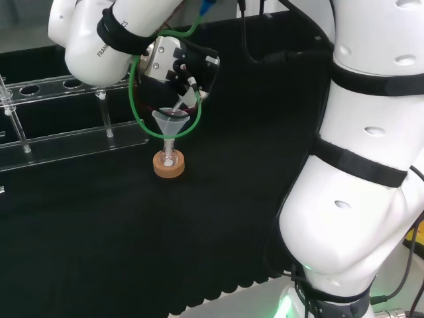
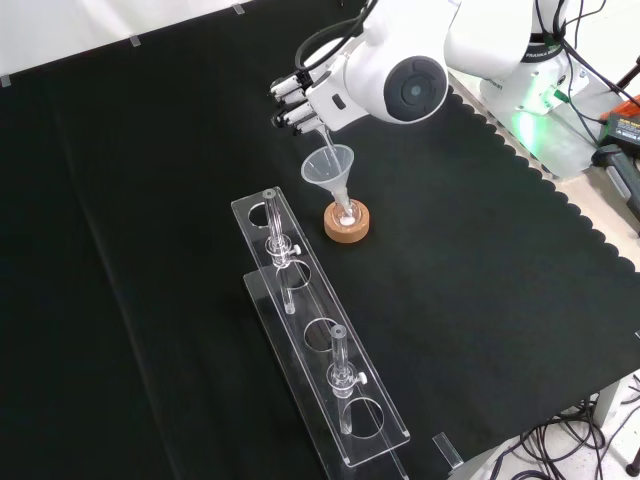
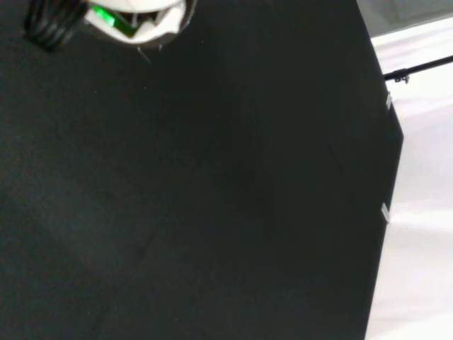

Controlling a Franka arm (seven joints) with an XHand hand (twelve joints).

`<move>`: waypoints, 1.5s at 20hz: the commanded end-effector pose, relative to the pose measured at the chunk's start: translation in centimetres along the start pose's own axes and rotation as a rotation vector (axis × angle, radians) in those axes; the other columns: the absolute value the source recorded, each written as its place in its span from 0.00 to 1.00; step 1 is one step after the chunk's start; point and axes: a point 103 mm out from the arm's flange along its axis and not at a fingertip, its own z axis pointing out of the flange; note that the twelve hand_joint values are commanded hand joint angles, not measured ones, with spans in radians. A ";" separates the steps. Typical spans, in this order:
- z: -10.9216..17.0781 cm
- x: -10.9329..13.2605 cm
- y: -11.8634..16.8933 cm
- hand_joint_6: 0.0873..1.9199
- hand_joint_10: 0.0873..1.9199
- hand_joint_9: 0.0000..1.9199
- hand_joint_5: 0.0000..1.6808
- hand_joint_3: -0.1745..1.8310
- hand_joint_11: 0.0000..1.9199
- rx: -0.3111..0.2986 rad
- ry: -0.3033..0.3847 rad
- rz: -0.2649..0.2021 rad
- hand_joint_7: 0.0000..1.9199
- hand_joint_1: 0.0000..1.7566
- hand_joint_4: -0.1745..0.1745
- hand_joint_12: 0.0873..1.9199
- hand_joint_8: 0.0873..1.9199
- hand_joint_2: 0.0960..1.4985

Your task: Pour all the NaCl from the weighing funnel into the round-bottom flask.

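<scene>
The round-bottom flask (image 2: 346, 216) sits in a cork ring stand (image 2: 346, 223) near the middle of the black-clothed desk (image 2: 500, 300), with a clear cone funnel (image 2: 330, 166) standing in its neck. A little white powder (image 1: 169, 161) shows low in the flask in both the head and front views.

Above the cone, the hand (image 1: 179, 66) has its fingers (image 2: 290, 105) curled, pinching what looks like the weighing funnel (image 1: 180, 105), a thin clear piece tilted steeply with its lower end inside the cone's mouth. Its glass is hard to make out, so how much NaCl remains in it cannot be told.

The step in hand appears to be the pour itself. To do it well, the tip should stay over the centre of the cone rather than against its rim, since a sideways nudge could tip the cone or rock the flask on the ring. A steep, steady tilt, perhaps with a gentle shake, should clear clinging grains.

In the front view a clear acrylic rack (image 2: 310, 340) lies nearer and to the left, well apart from the flask.
</scene>
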 end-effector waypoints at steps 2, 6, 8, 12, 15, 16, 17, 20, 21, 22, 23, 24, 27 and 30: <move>-0.8 0.2 -0.3 0.44 0.17 0.47 0.70 0.45 0.35 -0.005 -0.047 0.005 0.28 0.63 1.00 0.57 0.30 0.40; -1.4 0.4 -0.4 0.44 0.17 0.47 0.70 0.45 0.35 -0.004 -0.075 0.007 0.28 0.63 1.00 0.57 0.30 0.40; -1.6 0.4 -0.5 0.44 0.17 0.47 0.70 0.45 0.35 -0.004 -0.085 0.009 0.28 0.63 1.00 0.57 0.30 0.40; -1.7 0.3 -0.6 0.44 0.17 0.47 0.70 0.45 0.35 0.001 -0.097 0.011 0.28 0.63 1.00 0.57 0.30 0.40; -1.8 0.3 -0.7 0.44 0.17 0.46 0.70 0.45 0.35 -0.001 -0.118 0.014 0.28 0.63 1.00 0.58 0.30 0.40; -1.8 0.4 -0.7 0.44 0.17 0.46 0.70 0.45 0.35 -0.001 -0.123 0.016 0.28 0.63 1.00 0.58 0.30 0.40; -1.8 0.4 -0.7 0.44 0.17 0.46 0.70 0.45 0.35 0.000 -0.127 0.015 0.27 0.63 1.00 0.58 0.30 0.40; -2.0 0.6 -0.7 0.44 0.17 0.46 0.70 0.45 0.35 0.003 -0.137 0.016 0.27 0.63 1.00 0.58 0.30 0.40; -2.1 0.6 -0.7 0.44 0.17 0.46 0.70 0.45 0.35 0.004 -0.140 0.016 0.27 0.63 1.00 0.58 0.30 0.40; -2.1 0.6 -0.7 0.44 0.17 0.46 0.70 0.45 0.35 0.004 -0.144 0.017 0.27 0.63 1.00 0.58 0.30 0.40; -2.1 0.6 -0.7 0.44 0.17 0.46 0.70 0.45 0.35 0.004 -0.145 0.017 0.27 0.63 1.00 0.58 0.30 0.40; -2.2 0.7 -0.7 0.44 0.17 0.46 0.70 0.45 0.35 0.005 -0.150 0.017 0.27 0.63 1.00 0.58 0.30 0.40; -2.3 0.6 -0.8 0.44 0.17 0.46 0.70 0.45 0.35 0.010 -0.158 0.019 0.27 0.63 1.00 0.58 0.30 0.40; -2.3 0.6 -0.8 0.43 0.17 0.46 0.70 0.45 0.35 0.021 -0.170 0.021 0.27 0.63 1.00 0.57 0.30 0.40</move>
